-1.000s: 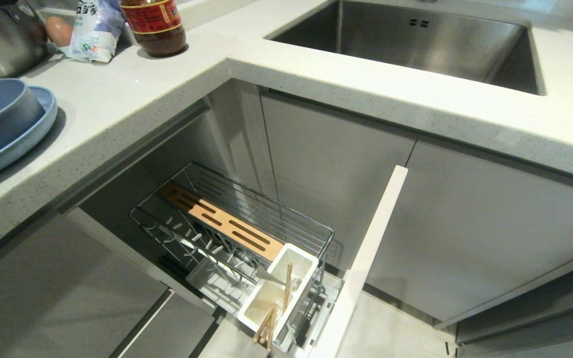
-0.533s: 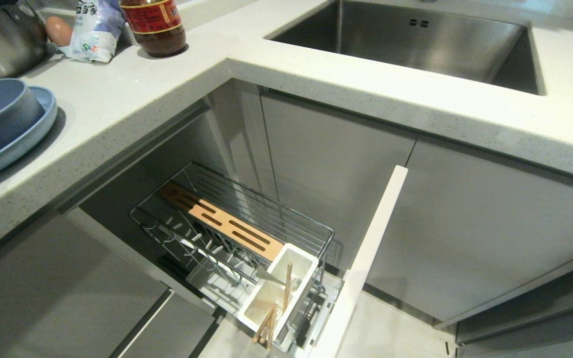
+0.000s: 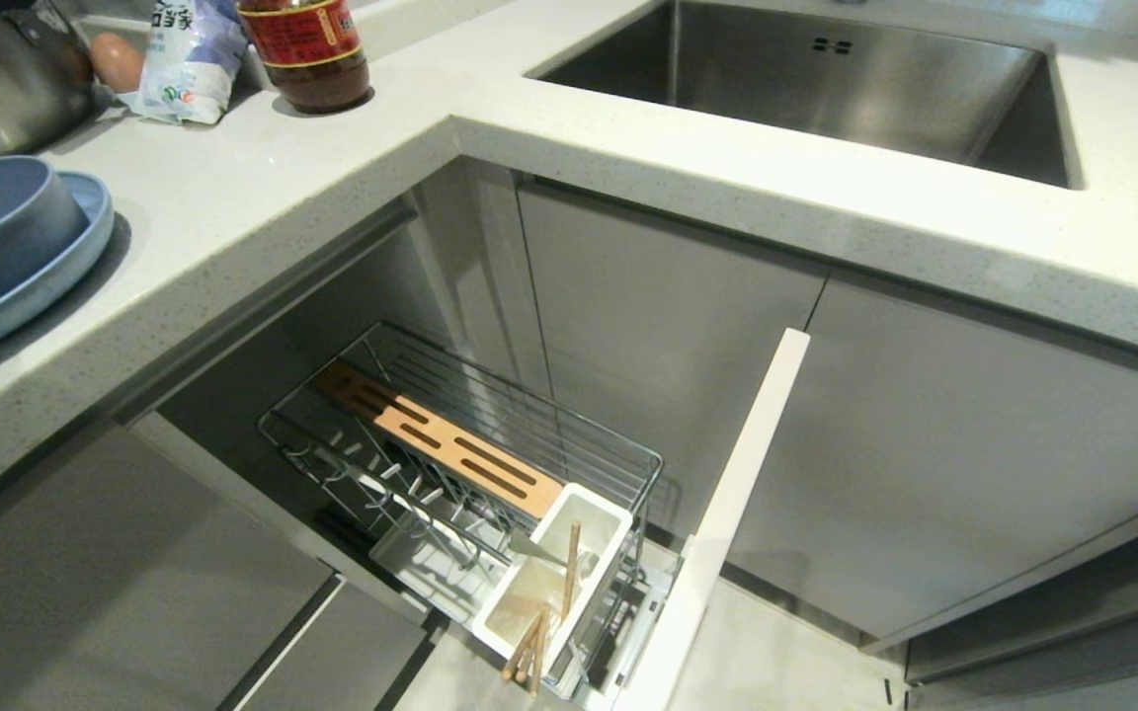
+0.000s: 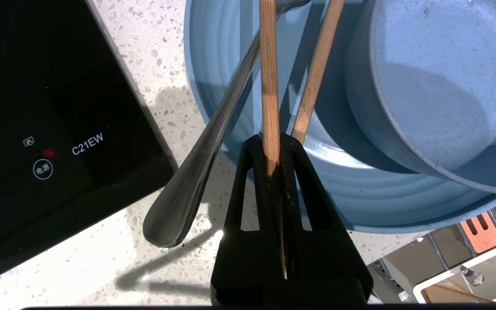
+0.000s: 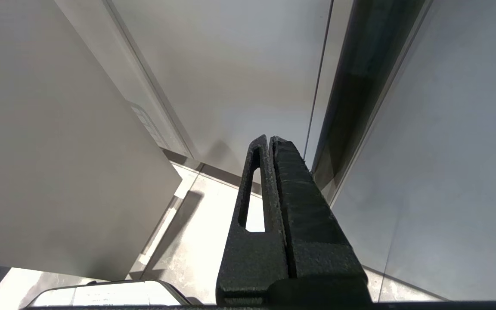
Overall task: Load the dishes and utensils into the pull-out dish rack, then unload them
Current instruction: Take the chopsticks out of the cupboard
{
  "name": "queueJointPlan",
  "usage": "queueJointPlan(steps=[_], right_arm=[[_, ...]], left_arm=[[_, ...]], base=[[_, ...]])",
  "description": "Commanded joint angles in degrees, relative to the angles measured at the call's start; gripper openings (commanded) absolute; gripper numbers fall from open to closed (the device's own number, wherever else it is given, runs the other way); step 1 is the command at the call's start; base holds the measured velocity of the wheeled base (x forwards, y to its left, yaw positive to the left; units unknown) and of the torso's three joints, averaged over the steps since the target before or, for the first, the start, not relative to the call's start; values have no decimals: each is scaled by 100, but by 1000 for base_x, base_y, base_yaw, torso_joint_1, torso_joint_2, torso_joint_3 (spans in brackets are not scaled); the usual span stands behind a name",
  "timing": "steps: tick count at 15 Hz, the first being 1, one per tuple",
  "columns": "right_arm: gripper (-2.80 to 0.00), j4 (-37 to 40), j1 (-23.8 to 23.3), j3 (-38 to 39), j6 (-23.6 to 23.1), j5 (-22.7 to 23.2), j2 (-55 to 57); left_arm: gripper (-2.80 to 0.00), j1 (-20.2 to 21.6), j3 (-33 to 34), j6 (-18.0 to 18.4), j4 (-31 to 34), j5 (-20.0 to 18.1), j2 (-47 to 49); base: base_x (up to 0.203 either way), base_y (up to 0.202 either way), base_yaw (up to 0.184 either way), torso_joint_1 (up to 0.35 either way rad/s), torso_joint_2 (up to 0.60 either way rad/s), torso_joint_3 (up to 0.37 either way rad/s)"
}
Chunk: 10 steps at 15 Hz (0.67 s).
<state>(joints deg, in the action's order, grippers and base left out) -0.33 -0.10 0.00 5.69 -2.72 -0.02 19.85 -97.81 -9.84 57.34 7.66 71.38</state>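
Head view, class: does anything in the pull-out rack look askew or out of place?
Yes. In the white utensil cup, the chopsticks are split up. One stands nearly upright mid-cup, while the others lean out over the cup's near corner, past its rim. The rest of the rack looks tidy.

An L-shaped, pale speckled stone countertop [image 3: 352, 178] runs round an inside corner. A rectangular stainless-steel sink [image 3: 826, 79] is set into its far run. Flat, handleless grey cabinet fronts [image 3: 944, 464] stand beneath. A black glass induction hob [image 4: 50, 129] stands on the counter. The floor is laid with pale grey tiles [image 3: 776, 662]. Bright light falls across the surfaces.
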Motion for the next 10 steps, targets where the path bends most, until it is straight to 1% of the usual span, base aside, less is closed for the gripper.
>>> queueJointPlan(steps=[1, 3, 4, 10], right_arm=[[-280, -2, 1, 0, 2, -1, -24], [-280, -2, 1, 0, 2, -1, -24], [-280, -2, 1, 0, 2, -1, -24], [-280, -2, 1, 0, 2, -1, -24]], left_arm=[[-280, 2, -1, -9, 31, 8, 34], [-280, 2, -1, -9, 31, 16, 34], [0, 10, -1, -9, 31, 9, 34], [0, 10, -10, -18, -38, 17, 26]], base=[[0, 0, 0, 0, 0, 0], [0, 0, 0, 0, 0, 0], [0, 0, 0, 0, 0, 0], [0, 0, 0, 0, 0, 0]])
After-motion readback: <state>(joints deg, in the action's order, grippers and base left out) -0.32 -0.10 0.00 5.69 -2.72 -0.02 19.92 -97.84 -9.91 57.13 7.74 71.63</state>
